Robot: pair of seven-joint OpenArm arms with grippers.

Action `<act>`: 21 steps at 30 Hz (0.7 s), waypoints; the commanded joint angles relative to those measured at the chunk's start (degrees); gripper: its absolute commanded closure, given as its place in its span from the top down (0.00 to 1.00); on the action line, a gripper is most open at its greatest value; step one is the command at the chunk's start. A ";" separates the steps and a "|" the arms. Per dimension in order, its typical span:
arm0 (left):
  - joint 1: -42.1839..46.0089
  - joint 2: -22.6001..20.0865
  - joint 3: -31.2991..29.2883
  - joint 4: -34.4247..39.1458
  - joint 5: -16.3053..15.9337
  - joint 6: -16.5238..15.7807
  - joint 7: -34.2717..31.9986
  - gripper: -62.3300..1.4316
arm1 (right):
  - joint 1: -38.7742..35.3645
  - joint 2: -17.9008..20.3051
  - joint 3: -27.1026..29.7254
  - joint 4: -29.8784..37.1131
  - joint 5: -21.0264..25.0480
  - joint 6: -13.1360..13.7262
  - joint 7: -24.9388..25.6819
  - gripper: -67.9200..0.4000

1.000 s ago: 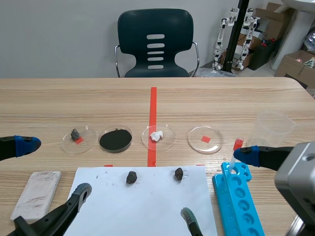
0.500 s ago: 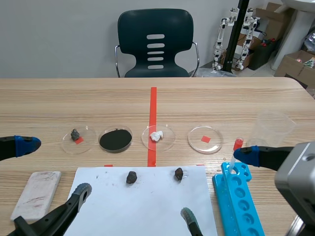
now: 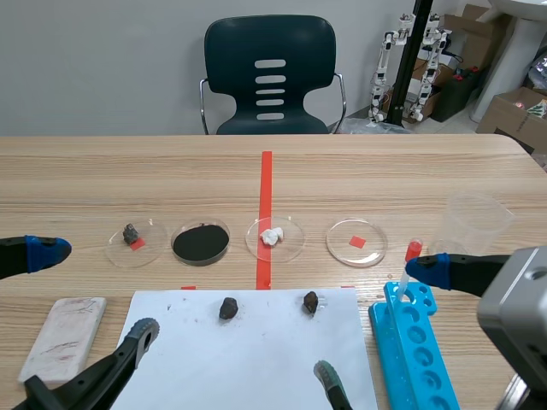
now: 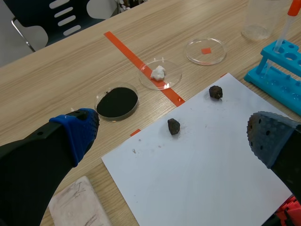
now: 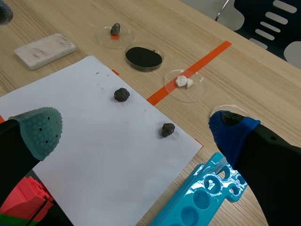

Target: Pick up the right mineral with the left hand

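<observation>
Left tool, wide open and empty, hangs left of the paper, well away from both minerals; closing there would miss the right mineral.

We see a wooden table with a white paper sheet at its near edge and a dark stone on the sheet's left half. Beyond the sheet stand four clear dishes in a row. The first dish holds a small grey stone, the second dish black powder, the third dish a white lump. The fourth dish sits over an orange mark. Left of the sheet lies a pale slab. To its right we find a blue tube rack with a red-bulbed pipette and a clear cup. A dark chair stands behind.
</observation>
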 commanded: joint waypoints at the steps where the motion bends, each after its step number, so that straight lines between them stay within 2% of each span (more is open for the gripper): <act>1: -0.02 0.28 0.35 0.79 -0.48 -0.13 -0.81 1.00 | 0.04 -0.15 0.37 1.16 0.39 0.00 0.85 1.00; 12: -0.83 0.37 0.79 0.52 -0.83 -0.35 0.07 1.00 | 0.04 -0.15 0.37 1.16 0.39 0.00 0.85 1.00; 17: -6.16 2.36 4.13 -0.11 -0.96 -0.63 7.23 1.00 | 0.04 -0.15 0.37 1.16 0.39 0.00 0.87 1.00; 21: -12.66 2.34 8.98 -1.86 -1.55 -0.59 14.38 1.00 | 0.04 -0.15 0.37 1.16 0.39 0.00 0.85 1.00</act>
